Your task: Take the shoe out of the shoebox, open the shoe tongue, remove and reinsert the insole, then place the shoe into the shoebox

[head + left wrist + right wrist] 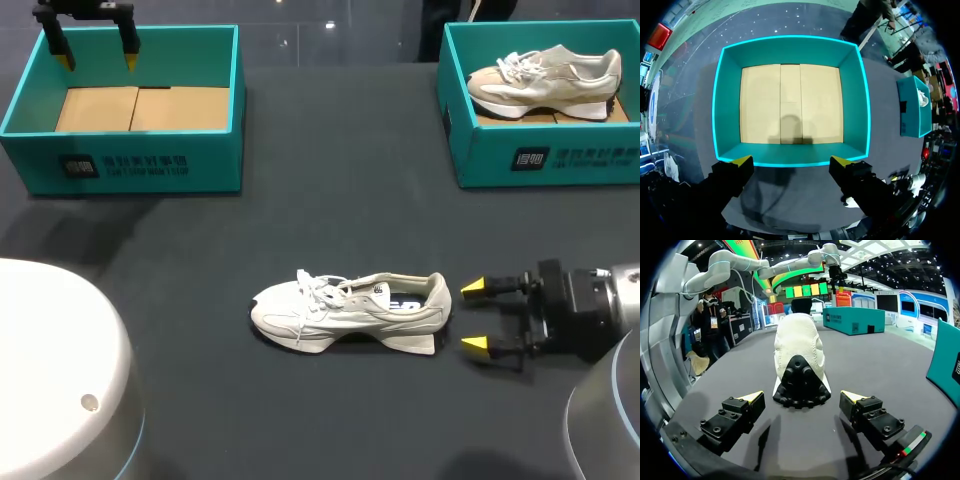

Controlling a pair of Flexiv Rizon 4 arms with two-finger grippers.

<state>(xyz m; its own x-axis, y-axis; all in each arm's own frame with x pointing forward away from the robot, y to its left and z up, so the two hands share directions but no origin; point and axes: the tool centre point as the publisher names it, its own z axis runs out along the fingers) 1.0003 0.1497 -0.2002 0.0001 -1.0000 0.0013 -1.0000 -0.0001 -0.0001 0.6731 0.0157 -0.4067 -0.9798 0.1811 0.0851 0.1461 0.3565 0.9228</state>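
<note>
A white sneaker [350,310] lies on its sole in the middle of the dark table, toe to the left, heel to the right. My right gripper [476,317] stands open just behind the heel, not touching it; in the right wrist view the heel [799,370] is straight ahead of the gripper [802,396]. The empty teal shoebox [130,105] sits at the far left. My left gripper [97,60] hangs open above its near part; the left wrist view looks down into the box [790,102] with the gripper [791,161] over its near wall.
A second teal shoebox [545,150] at the far right holds a beige sneaker [545,80]. A white rounded robot base [55,370] fills the near left corner.
</note>
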